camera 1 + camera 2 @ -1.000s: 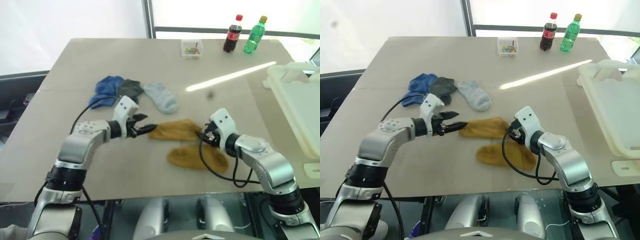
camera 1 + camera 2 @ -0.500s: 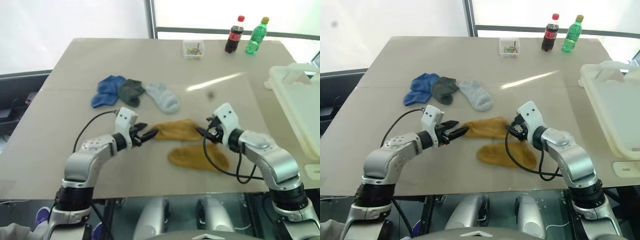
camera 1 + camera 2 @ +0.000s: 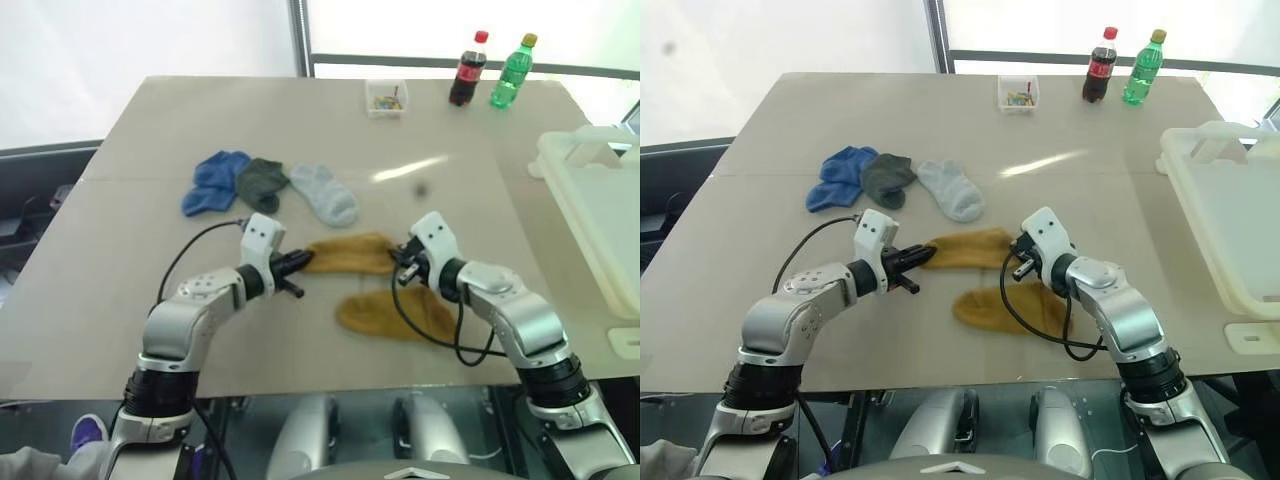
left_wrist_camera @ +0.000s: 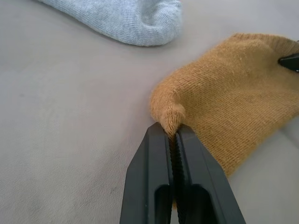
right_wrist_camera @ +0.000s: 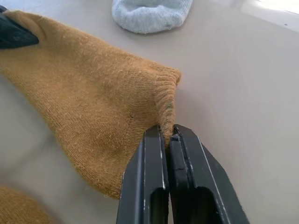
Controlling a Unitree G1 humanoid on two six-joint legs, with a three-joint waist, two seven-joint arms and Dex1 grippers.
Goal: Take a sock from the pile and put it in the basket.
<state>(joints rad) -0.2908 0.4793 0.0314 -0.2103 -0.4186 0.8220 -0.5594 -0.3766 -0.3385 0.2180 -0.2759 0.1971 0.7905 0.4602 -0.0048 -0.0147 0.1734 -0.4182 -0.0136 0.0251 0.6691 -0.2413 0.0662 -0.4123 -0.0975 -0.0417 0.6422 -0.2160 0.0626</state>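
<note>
Mustard knit sits closest to me: a second yellow sock (image 3: pixel 395 314) lies flat on the grey table (image 3: pixel 120 300), just nearer than the one I am working. On my wrist cameras the left gripper (image 4: pixel 173 135) has its fingers clamped on one end of the upper mustard sock (image 3: pixel 350 254), a small fold of knit pinched between them. The right gripper (image 5: pixel 167 132) is clenched on the opposite end, biting the ribbed cuff. That sock lies on the tabletop between both arms.

Beyond it is the remaining pile: a pale grey-blue sock (image 3: pixel 325 193), a dark green sock (image 3: pixel 260 182) touching it, and a blue sock (image 3: pixel 213 181) at the left end.

To my right, well apart from the socks, the white basket (image 3: pixel 590 200) stands at the table's edge.

At the far edge I see a small clear box (image 3: pixel 385 98) of colourful bits, then a dark cola bottle (image 3: pixel 466 70) with a red cap and red label, beside a green bottle (image 3: pixel 508 73) with a yellow cap. I cannot read either label.
</note>
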